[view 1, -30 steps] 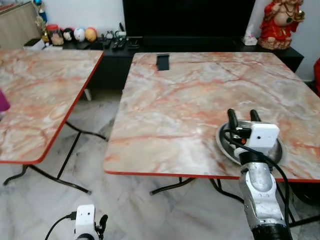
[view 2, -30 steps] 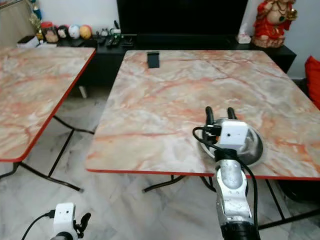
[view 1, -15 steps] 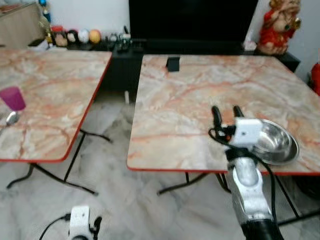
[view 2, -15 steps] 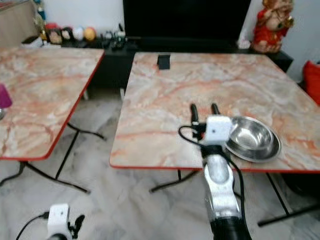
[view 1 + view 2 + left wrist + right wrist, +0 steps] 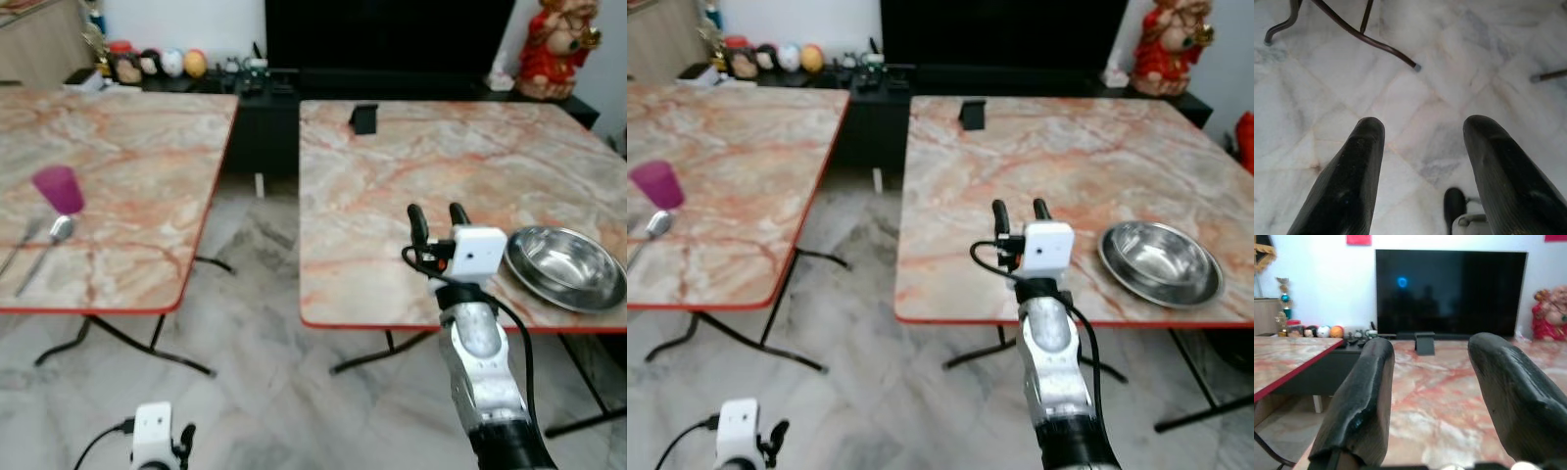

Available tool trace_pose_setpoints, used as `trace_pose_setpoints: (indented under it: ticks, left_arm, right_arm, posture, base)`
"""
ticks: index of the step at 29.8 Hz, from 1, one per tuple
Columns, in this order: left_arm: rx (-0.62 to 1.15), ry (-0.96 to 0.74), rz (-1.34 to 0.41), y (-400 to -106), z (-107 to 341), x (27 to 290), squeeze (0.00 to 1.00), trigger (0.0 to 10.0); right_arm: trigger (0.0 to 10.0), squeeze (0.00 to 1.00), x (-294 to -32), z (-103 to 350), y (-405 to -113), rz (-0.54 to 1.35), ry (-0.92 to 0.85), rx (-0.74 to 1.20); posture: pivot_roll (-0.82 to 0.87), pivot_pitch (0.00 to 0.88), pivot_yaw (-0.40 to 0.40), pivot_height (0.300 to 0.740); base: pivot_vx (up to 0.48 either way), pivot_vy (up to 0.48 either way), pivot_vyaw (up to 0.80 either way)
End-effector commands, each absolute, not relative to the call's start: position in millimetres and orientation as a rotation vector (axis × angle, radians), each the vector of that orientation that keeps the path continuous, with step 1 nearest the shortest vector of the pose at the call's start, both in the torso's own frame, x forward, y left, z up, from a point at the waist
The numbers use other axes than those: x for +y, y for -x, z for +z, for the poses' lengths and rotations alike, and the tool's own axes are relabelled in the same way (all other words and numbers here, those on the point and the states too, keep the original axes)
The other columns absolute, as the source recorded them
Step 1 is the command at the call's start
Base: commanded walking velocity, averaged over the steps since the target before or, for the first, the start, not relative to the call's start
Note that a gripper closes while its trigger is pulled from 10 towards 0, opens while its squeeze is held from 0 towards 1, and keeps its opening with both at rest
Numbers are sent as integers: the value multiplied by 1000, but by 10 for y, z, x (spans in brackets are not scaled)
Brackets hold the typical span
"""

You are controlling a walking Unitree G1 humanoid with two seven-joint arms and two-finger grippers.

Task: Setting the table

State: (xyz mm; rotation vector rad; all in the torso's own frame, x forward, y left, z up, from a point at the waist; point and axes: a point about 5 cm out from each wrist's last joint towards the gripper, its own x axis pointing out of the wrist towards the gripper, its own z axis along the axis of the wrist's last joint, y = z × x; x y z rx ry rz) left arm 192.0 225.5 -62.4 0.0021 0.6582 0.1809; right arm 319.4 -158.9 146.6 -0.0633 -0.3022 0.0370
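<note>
Hovering with black fingers spread apart and gripping nothing, the right gripper (image 5: 435,215) over the near red-trimmed edge of the pink-veined marble-topped right table (image 5: 431,166), pointing toward the large black television screen (image 5: 1449,291). Sitting empty just to its right and apart from it, the shallow round stainless steel bowl (image 5: 565,266), close to the table's near edge. Standing upright near the far edge of that table, a small black block-shaped object (image 5: 363,118). Opening between this table and the matching marble-topped left table (image 5: 118,186), a wide aisle of white marble floor tiles (image 5: 255,294), crossed only by the dark bent metal table legs (image 5: 1359,32). Resting on the left table, a translucent purple plastic cup (image 5: 59,189) with a metal spoon (image 5: 44,250) just beside it. Hanging low above the floor, the left gripper (image 5: 1420,171), fingers parted and holding nothing. Lining the low black cabinet (image 5: 862,93) by the far wall, small round ornaments; standing at the right end, a red and gold figurine (image 5: 558,44).
</note>
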Motion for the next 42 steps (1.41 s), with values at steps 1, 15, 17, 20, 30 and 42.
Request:
trace_pose_setpoints:
  ticks: [1, 15, 17, 20, 30, 42]
  left_arm:
    - [675, 7, 176, -1894, -652, 2216, 0, 10000]
    - [747, 16, 195, -1768, -728, 2269, 0, 10000]
    - [750, 17, 196, -1764, -732, 2268, 0, 10000]
    - [755, 19, 196, -1759, -736, 2268, 0, 10000]
    - [762, 19, 196, -1762, -738, 2272, 0, 10000]
    - [767, 23, 193, -1759, -748, 2241, 0, 10000]
  right_arm:
    - [10000, 0, -1641, 1465, -3193, 24, 65, -296]
    - [10000, 0, -1610, 1449, -3207, 49, 66, -279]
    - [10000, 0, -1609, 1449, -3209, 51, 65, -278]
    - [10000, 0, -1604, 1444, -3214, 51, 66, -274]
    - [10000, 0, -1609, 1433, -3224, 41, 56, -264]
    - [10000, 0, -1609, 1446, -3232, 40, 50, -267]
  posture:
    - [-85, 0, -4, 736]
    - [-80, 0, -12, 736]
    - [-79, 0, -13, 736]
    - [-79, 0, -13, 736]
    - [-81, 0, -11, 736]
    - [-82, 0, -16, 736]
  base:
    - [0, 289, 0]
    - [0, 290, 0]
    - [0, 289, 0]
    - [0, 286, 0]
    - [0, 291, 0]
    - [0, 319, 0]
